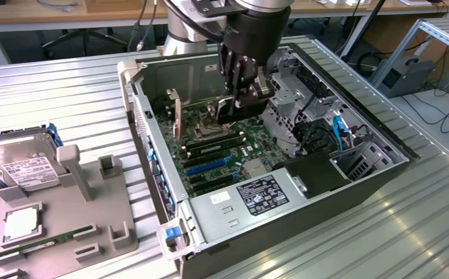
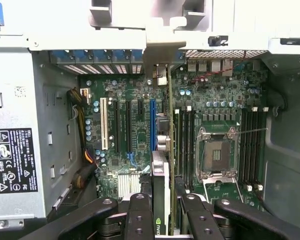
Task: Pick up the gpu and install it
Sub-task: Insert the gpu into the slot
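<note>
Wrist view: one pincer [image 2: 164,202] clamps one gpu [image 2: 160,167].

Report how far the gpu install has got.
Done: the pick-up; the claw is shut on the flat black gpu card with a silver bracket. In hand: the card stands edge-down inside the open grey metal computer case, over the green motherboard. Left: seating, as far as shows; the long blue slot beside it looks unfilled.
</note>
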Robot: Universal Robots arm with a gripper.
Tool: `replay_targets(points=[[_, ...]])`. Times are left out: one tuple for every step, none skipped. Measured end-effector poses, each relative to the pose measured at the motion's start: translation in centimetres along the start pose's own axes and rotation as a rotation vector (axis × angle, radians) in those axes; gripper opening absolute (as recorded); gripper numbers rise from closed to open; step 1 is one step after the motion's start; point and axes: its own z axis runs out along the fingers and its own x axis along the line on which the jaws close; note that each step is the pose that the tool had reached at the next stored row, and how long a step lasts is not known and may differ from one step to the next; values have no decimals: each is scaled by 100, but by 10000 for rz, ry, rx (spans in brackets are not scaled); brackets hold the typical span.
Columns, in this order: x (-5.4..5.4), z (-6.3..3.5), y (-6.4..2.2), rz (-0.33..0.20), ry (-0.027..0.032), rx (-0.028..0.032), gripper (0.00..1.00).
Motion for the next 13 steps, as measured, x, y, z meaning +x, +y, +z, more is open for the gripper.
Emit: replay_targets(points=[[-10,1,5,9,1,0,27],[-11,1,4,19,12,0,27],[-12,1,4,31,43,1,27],[-12,2,5,40,80,2,27],[-13,4,5,51,144,4,27],[-13,4,4,51,145,4,27],[-13,4,5,51,145,4,27],[-17,4,4,52,146,3,27],[-21,5,-6,59,149,-21,27],[-25,5,-16,75,151,-58,27],[-31,6,-30,99,155,-114,27],[-35,7,-43,121,160,-181,27],[-39,13,-58,154,167,-314,27]])
